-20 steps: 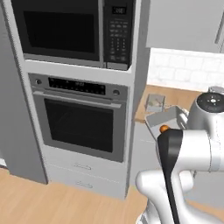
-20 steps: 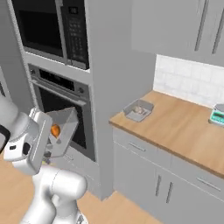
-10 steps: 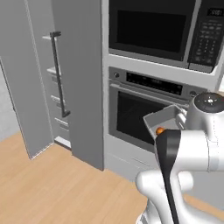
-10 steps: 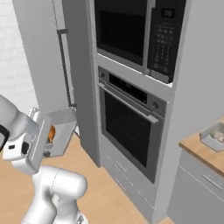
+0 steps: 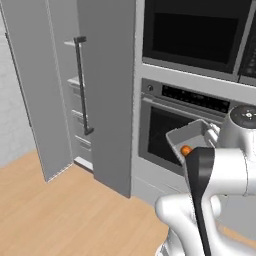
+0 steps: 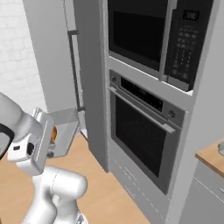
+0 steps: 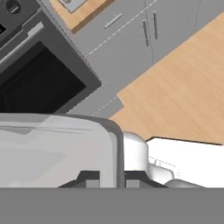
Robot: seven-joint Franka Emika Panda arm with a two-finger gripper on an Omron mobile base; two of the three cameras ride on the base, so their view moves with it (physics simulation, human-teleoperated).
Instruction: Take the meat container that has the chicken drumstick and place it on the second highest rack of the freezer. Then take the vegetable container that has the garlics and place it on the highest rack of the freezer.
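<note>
My gripper [image 7: 114, 177] is shut on the rim of the grey meat container [image 5: 192, 139], one finger on each side of its wall [image 7: 117, 148]. I hold the container in the air in front of the oven. The orange-brown chicken drumstick [image 5: 186, 150] lies in it, and its orange colour [image 6: 54, 134] shows through the container [image 6: 64, 131] from the other side. The freezer [image 5: 102, 95] stands to the left with its door [image 5: 35, 85] swung open. In the gap, the highest rack [image 5: 71, 44] and the second highest rack [image 5: 73, 80] show only as edges. The garlics' container is partly in view on the counter.
A long black bar handle [image 5: 82, 85] runs down the freezer. A built-in oven [image 6: 140, 131] with a microwave [image 6: 153, 30] above it stands right of the freezer. A wooden counter [image 7: 85, 15] with grey cabinets lies further right. Bare wood floor [image 5: 60, 210] stretches before the freezer.
The base has swung left, so the views have shifted from the counter and oven to the open freezer. The meat container has stayed in my shut gripper throughout.
</note>
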